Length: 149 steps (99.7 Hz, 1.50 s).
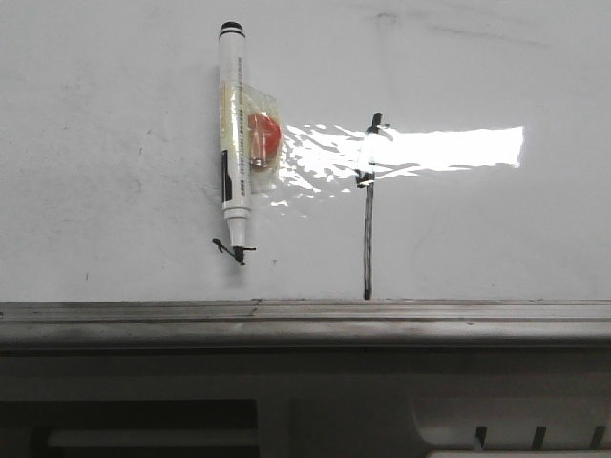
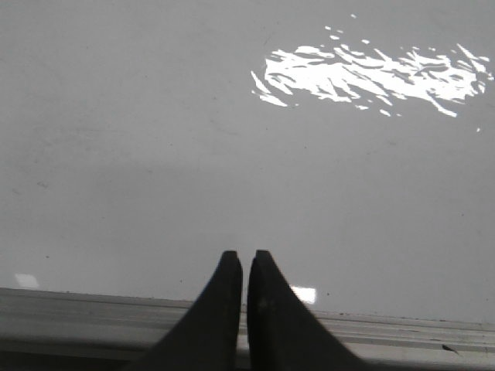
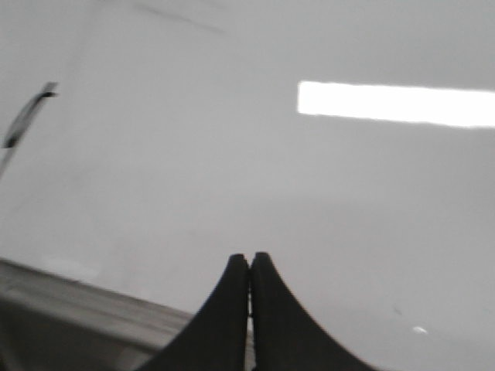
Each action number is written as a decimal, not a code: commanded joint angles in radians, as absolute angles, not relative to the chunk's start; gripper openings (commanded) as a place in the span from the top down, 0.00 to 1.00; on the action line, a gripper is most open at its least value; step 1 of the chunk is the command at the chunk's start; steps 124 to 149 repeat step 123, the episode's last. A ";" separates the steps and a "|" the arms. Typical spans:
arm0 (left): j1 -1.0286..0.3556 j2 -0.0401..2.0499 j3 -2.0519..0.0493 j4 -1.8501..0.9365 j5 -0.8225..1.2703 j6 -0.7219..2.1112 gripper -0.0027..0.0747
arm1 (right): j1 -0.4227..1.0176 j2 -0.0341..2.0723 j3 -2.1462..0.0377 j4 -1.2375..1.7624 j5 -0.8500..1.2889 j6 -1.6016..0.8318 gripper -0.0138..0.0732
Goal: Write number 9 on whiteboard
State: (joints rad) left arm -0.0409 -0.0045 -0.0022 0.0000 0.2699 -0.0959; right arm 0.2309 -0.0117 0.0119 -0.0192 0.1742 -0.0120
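On the glossy whiteboard (image 1: 115, 143), a white marker (image 1: 234, 134) with a black cap hangs tip down at left, its label print too small to read, a red round piece taped beside it. A tiny scribble (image 1: 232, 249) sits at its tip. Right of it, near the glare, stands the number 9 (image 1: 368, 215), a thin vertical stroke reaching the grey metal ledge (image 1: 305, 320). The left gripper (image 2: 244, 259) and right gripper (image 3: 249, 259) both have jaws together, holding nothing.

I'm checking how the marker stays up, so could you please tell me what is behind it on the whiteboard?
Clear tape and a red blob sit behind the marker on the whiteboard. A small scribble shows at its tip. Anything directly under the barrel is hidden.
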 commanded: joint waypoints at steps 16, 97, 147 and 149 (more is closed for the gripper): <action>-0.038 -0.033 0.028 0.000 0.201 -0.104 0.99 | -0.012 -0.023 0.036 -0.131 0.229 0.158 0.89; -0.038 -0.033 0.028 0.000 0.201 -0.104 0.99 | -0.031 -0.030 0.038 -0.131 0.300 0.158 0.89; -0.038 -0.033 0.028 0.000 0.201 -0.104 0.99 | -0.031 -0.030 0.038 -0.131 0.300 0.158 0.89; -0.038 -0.033 0.028 0.000 0.201 -0.104 0.99 | -0.031 -0.030 0.038 -0.131 0.300 0.158 0.89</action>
